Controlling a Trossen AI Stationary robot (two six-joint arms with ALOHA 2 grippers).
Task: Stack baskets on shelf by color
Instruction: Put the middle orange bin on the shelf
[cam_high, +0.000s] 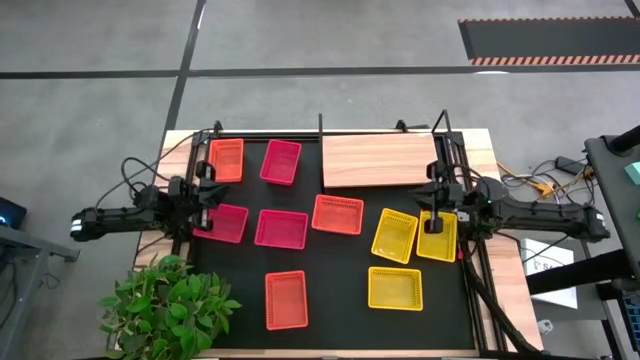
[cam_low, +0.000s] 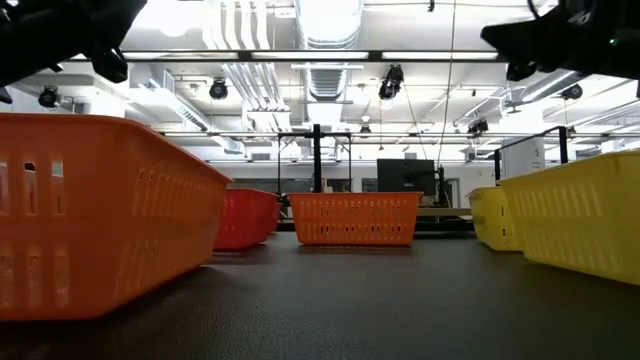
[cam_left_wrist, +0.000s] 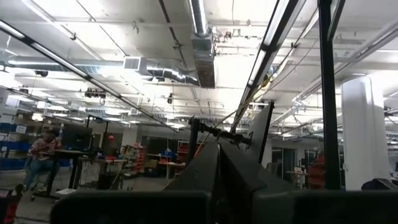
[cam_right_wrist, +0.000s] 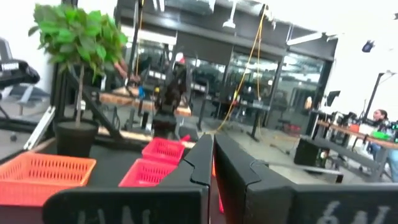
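Nine mesh baskets lie apart on the black mat (cam_high: 340, 262): orange ones (cam_high: 225, 160) (cam_high: 337, 214) (cam_high: 285, 299), pink ones (cam_high: 281, 162) (cam_high: 222, 222) (cam_high: 281, 229) and yellow ones (cam_high: 395, 235) (cam_high: 437, 236) (cam_high: 395, 288). The bare wooden shelf (cam_high: 378, 160) stands at the far edge. My left gripper (cam_high: 214, 194) is shut and empty, held above the mat between the far-left orange basket and the pink basket nearer me. My right gripper (cam_high: 428, 212) is shut and empty, held above the far end of the rightmost yellow basket. Both sets of fingers show closed together in the wrist views (cam_left_wrist: 217, 148) (cam_right_wrist: 213, 142).
A potted plant (cam_high: 165, 305) stands at the table's near-left corner. The shelf's thin black posts (cam_high: 320, 125) rise at the far edge. Cables (cam_high: 530, 185) lie off the table's right side. Open mat shows in the middle of the near half (cam_high: 335, 290).
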